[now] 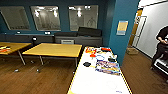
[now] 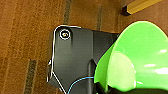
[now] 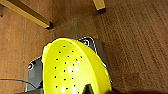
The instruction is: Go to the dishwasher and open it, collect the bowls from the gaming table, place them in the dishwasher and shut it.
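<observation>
The long white-topped gaming table (image 1: 97, 81) stretches ahead of me in the head view, with colourful board games (image 1: 107, 67) at its far end. In the left wrist view a bright green bowl (image 2: 140, 57) hangs above the wooden floor with my left gripper (image 2: 110, 88) shut on its rim. In the right wrist view a yellow-green bowl (image 3: 72, 67) dotted with small holes is held tilted over the floor, and my right gripper (image 3: 87, 89) is shut on its edge. The dishwasher is out of view.
Two yellow wooden tables (image 1: 53, 49) stand to the left on the brown wood floor. A blue pillar (image 1: 122, 27) rises behind the white table. At the right edge a person (image 1: 162, 47) stands near a doorway and a cardboard box (image 1: 132, 51). Yellow table legs (image 3: 99, 5) are near my right arm.
</observation>
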You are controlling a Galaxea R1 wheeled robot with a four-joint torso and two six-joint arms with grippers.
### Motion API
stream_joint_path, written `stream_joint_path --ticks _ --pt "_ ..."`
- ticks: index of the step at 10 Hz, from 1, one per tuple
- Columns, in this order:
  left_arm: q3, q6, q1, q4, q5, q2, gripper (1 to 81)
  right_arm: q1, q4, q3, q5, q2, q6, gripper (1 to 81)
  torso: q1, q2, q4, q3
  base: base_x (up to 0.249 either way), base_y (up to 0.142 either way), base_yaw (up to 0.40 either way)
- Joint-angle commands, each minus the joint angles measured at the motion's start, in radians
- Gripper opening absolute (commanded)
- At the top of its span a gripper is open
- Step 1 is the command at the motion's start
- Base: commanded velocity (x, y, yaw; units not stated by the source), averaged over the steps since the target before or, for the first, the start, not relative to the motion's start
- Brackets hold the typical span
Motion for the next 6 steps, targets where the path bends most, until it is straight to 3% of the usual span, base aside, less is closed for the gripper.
stream_joint_path --ticks 1,6 --pt "-0.061 0.003 -0.032 0.008 0.056 -0.004 1.0 0.022 -0.014 -0.019 -0.022 -0.045 0.004 1.0 0.000 0.000 0.000 0.000 -0.124 0.000 0.000" --pt "-0.132 0.003 -0.018 0.012 0.056 0.011 1.0 0.020 -0.015 -0.024 -0.024 -0.036 0.004 1.0 0.000 0.000 0.000 0.000 -0.113 0.000 0.000"
